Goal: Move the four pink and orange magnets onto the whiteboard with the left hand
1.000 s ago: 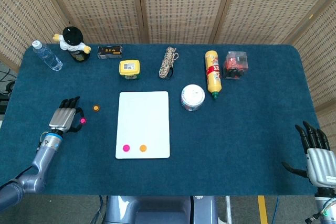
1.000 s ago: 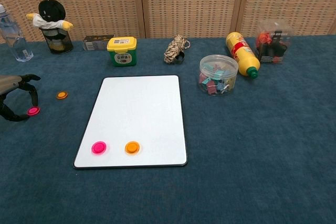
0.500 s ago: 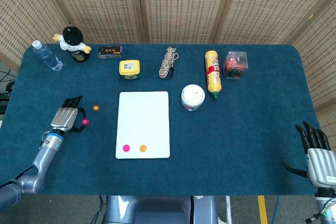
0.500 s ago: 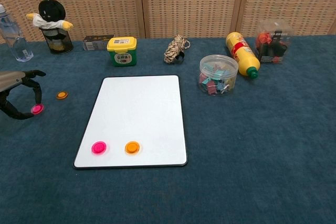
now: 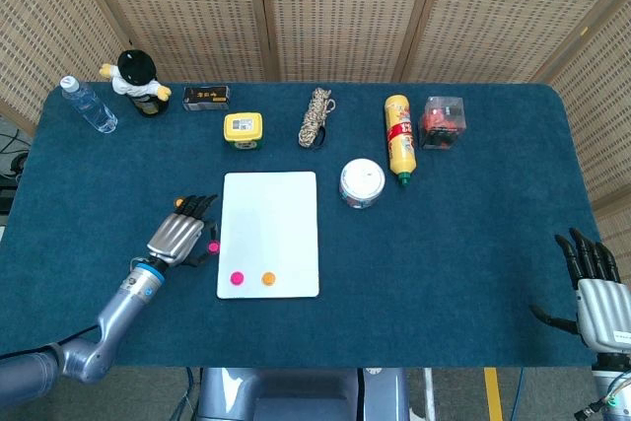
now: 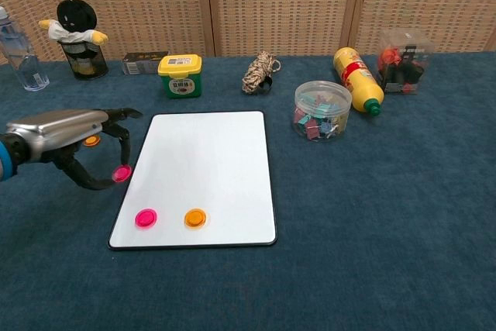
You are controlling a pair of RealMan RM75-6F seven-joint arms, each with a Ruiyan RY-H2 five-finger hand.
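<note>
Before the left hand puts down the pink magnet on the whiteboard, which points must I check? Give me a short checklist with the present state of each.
1. Left hand holds the pink magnet: ok.
2. Magnet is over the whiteboard: not ok, it is at the left edge.
3. Free space on the board: ok; only a placed pink magnet and a placed orange magnet near the bottom.
4. Remaining orange magnet on the table: ok, partly hidden.
5. Right hand away from the board: ok.

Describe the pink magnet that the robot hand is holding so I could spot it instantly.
Find the whiteboard mid-table, then its left edge. There the left robot hand pinches a pink magnet. Unlike the pink one lying on the board, this one is held in fingers.
</note>
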